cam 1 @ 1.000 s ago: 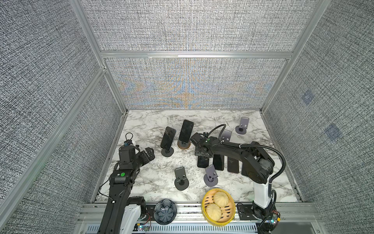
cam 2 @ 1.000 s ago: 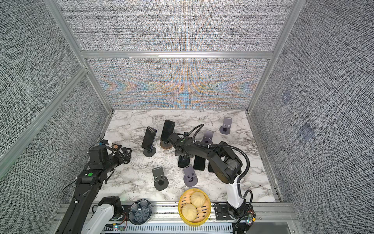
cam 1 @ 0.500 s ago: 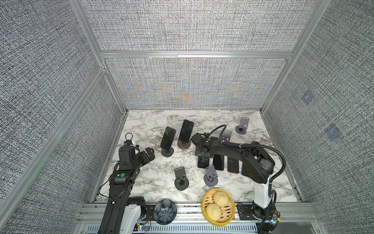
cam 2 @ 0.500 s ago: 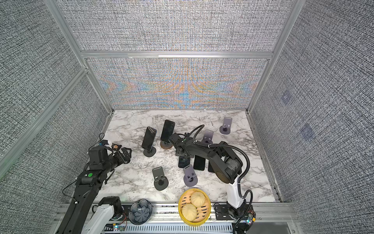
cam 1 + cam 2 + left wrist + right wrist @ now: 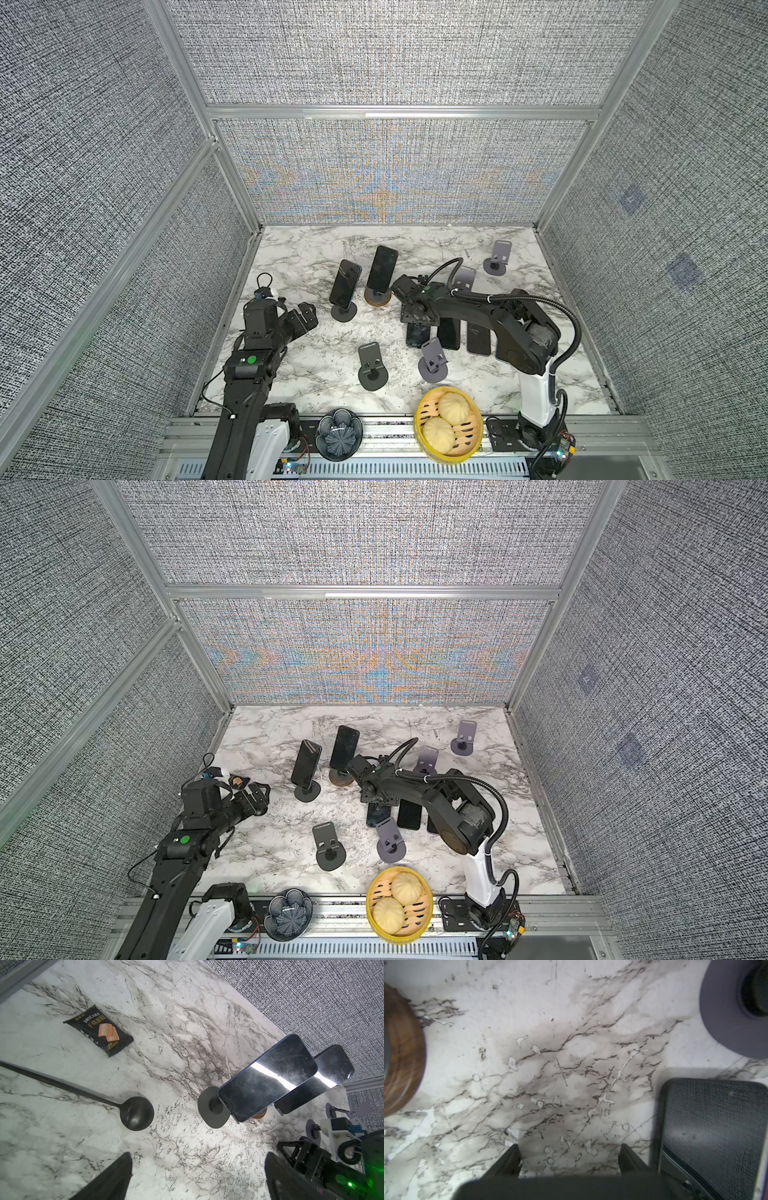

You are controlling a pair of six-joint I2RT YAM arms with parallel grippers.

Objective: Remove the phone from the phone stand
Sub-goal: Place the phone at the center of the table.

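The marble surface (image 5: 291, 374) carries the phones and stands. Positions below are referenced to the wooden stand (image 5: 377, 297), the round brown-based holder near the middle. Right arm (image 5: 469, 305): base at the front edge, upper link raised, forearm stretched low and nearly level toward the wooden stand, wrist bent so the claw points down. Left arm (image 5: 249, 361): rises from the front edge on the opposite side of the wooden stand from the right arm, with the forearm angled toward that stand but well apart from it. Right claw (image 5: 570, 1159): jaws parted partway, bare marble between them, nothing gripped. It hangs just beside the wooden stand, whose base edge shows in the right wrist view. Left claw (image 5: 197, 1178): jaws spread wide and empty, facing the wooden stand from beyond the black stand (image 5: 344, 311). Phone (image 5: 382, 268): seated on the wooden stand in portrait, leaning back. Its dark glossy screen shows a bright strip of reflected light in the left wrist view, and neither claw touches it. Second phone (image 5: 345, 282): same attitude, on the black stand, just beside the wooden stand on the left arm's side. Four flat phones (image 5: 449, 332): lying side by side on the surface under the right forearm, near the wooden stand on its front side.
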